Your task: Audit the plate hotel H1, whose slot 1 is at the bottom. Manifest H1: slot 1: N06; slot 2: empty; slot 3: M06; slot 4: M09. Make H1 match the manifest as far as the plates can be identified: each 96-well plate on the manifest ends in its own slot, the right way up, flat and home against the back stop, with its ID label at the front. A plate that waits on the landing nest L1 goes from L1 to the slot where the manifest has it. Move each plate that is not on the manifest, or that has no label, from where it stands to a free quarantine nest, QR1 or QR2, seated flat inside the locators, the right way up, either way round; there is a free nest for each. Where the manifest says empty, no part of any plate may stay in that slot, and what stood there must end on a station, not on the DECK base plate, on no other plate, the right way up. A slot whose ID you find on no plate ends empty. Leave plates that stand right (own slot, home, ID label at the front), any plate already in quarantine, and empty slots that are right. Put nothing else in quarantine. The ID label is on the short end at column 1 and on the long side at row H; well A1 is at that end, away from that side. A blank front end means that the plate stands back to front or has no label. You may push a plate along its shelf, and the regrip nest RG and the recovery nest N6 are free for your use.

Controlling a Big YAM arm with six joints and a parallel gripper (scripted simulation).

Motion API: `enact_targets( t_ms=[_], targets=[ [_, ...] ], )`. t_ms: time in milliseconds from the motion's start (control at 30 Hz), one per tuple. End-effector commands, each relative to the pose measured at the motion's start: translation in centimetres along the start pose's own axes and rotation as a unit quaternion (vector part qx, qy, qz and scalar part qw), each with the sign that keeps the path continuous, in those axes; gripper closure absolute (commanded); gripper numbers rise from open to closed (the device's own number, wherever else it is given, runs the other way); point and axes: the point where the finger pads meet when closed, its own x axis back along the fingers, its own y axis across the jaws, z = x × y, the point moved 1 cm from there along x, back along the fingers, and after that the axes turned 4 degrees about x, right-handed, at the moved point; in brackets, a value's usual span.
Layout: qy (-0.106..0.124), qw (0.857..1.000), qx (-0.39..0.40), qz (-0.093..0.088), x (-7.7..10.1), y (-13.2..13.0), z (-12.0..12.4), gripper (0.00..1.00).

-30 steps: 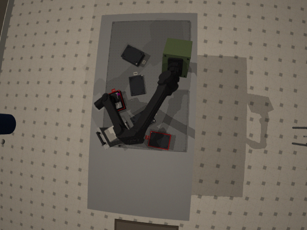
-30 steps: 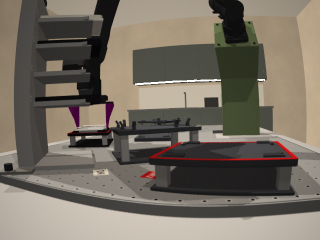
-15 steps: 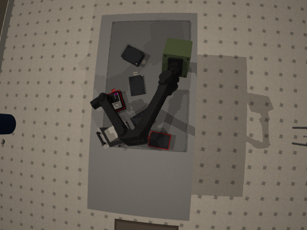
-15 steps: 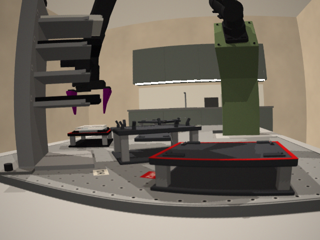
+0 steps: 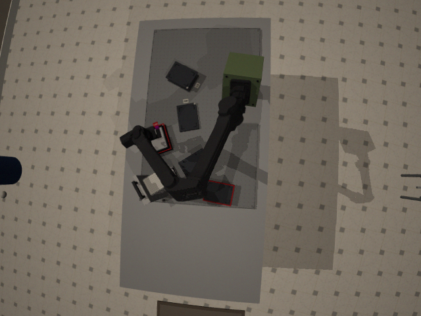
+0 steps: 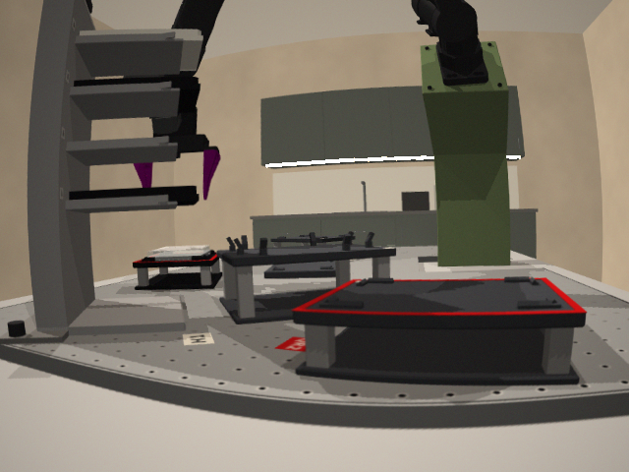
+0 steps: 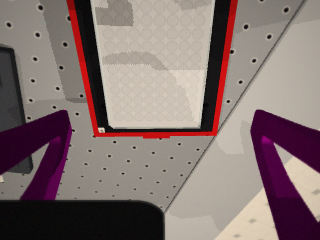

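A white 96-well plate lies flat inside a red-edged quarantine nest; it also shows in the exterior view and from above. My gripper is open and empty, and it hangs well above the plate's near end, apart from it. In the exterior view the purple fingers stand beside the hotel, at the height of its lower shelves. A dark plate lies in the bottom slot and another in the third. The top shelf carries a pale plate. No ID labels are readable.
A second red-edged nest stands empty at the front right; it also shows from above. A raised black nest stands mid-deck. Two more black nests lie further back. The arm's green pedestal stands at the right.
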Motion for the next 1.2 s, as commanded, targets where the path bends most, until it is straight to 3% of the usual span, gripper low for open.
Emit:
enact_targets(
  t_ms=[0, 400, 467, 500, 567, 967, 1033, 1067, 1167],
  targets=[
    [0.004, 1.000, 0.004, 0.009, 2.1, -0.2, 0.3, 0.00],
    [0.004, 1.000, 0.004, 0.009, 5.2, -0.1, 0.3, 0.00],
    [0.004, 1.000, 0.004, 0.009, 5.2, -0.1, 0.3, 0.00],
    [-0.003, 1.000, 0.006, -0.008, 3.8, 0.7, -0.3, 0.00],
    [0.004, 1.000, 0.004, 0.009, 6.0, -0.1, 0.3, 0.00],
    [0.005, 1.000, 0.016, 0.017, 9.6, -1.4, -0.1, 0.00],
    [0.005, 1.000, 0.016, 0.017, 9.6, -1.4, -0.1, 0.00],
    [0.000, 1.000, 0.007, 0.001, 8.3, -0.6, 0.4, 0.00],
    [0.006, 1.000, 0.016, 0.017, 10.6, -1.4, -0.1, 0.00]
  ],
)
